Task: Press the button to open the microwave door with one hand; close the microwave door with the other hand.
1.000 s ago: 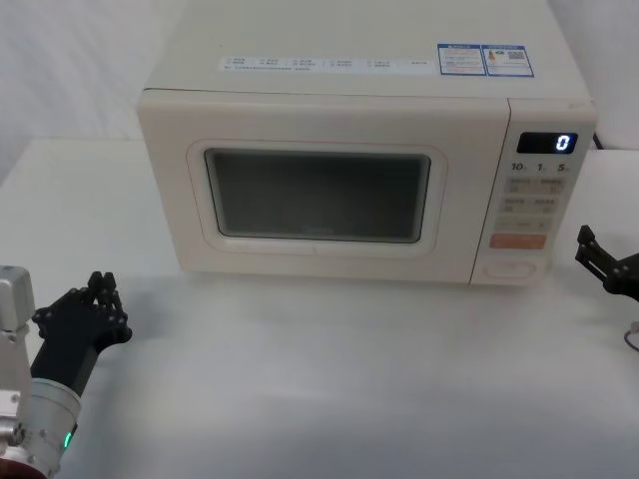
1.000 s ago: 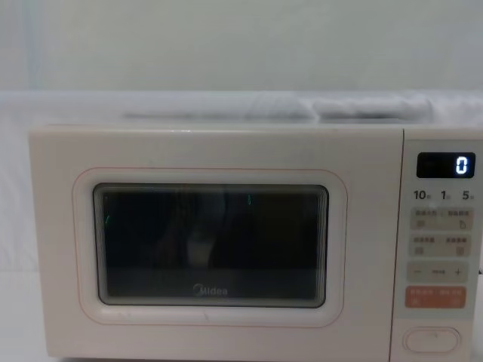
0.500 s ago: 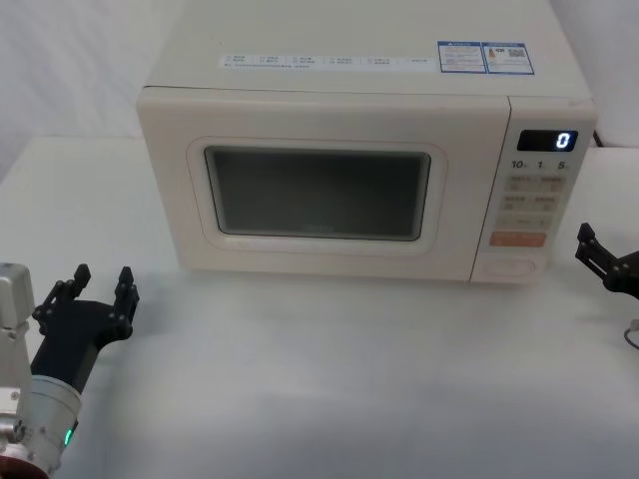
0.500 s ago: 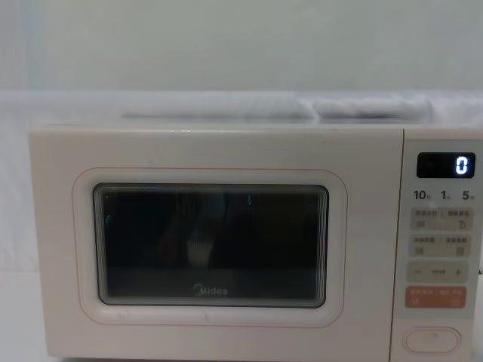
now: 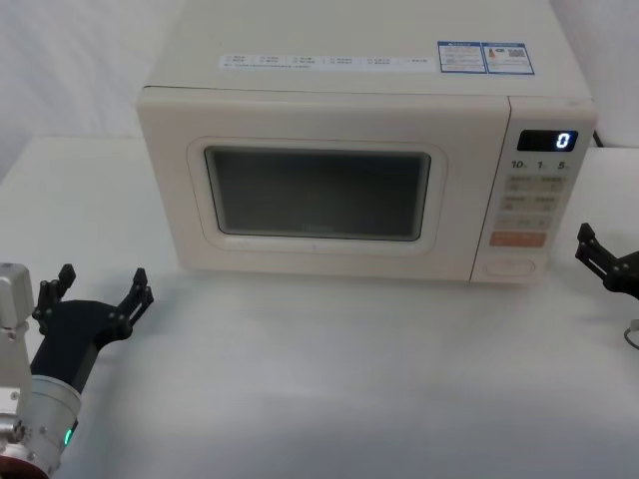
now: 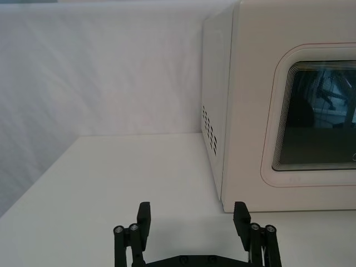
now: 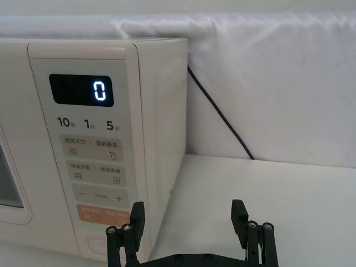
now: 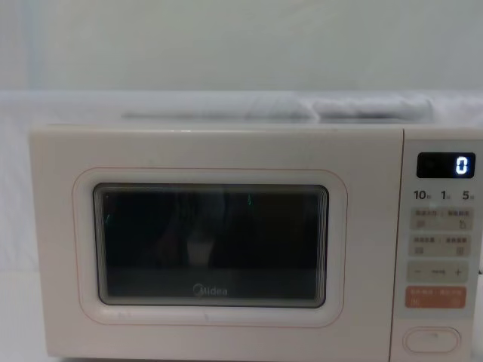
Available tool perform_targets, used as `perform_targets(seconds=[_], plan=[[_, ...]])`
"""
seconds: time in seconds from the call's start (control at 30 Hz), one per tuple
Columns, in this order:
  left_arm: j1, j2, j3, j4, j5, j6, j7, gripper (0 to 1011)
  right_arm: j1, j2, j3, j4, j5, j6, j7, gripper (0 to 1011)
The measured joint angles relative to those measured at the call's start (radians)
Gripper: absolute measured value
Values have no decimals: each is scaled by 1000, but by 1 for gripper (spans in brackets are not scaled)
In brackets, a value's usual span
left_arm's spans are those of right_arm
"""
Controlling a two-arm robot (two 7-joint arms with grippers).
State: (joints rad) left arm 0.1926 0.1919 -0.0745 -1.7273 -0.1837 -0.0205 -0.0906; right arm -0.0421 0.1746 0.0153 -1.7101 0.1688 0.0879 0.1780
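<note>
Left gripper fingers now spread wide, shut a second ago; right gripper spread too; microwave door shut, button unpressed

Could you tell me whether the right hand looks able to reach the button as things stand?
Probably yes: the right hand, open, sits just right of the button, and nothing stands between them.

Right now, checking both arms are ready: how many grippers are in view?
2. The left gripper sits open before the microwave's left corner; the right gripper sits open beside the control panel.
</note>
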Motion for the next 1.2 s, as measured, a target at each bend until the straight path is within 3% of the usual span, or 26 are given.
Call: perform_targets(seconds=[0.07, 1.2], plan=[[0, 0, 0, 0, 0, 0, 0, 1001, 0, 0, 0, 0, 0, 0, 0, 1002], [0, 0, 0, 0, 0, 0, 0, 1001, 0, 0, 0, 0, 0, 0, 0, 1002]])
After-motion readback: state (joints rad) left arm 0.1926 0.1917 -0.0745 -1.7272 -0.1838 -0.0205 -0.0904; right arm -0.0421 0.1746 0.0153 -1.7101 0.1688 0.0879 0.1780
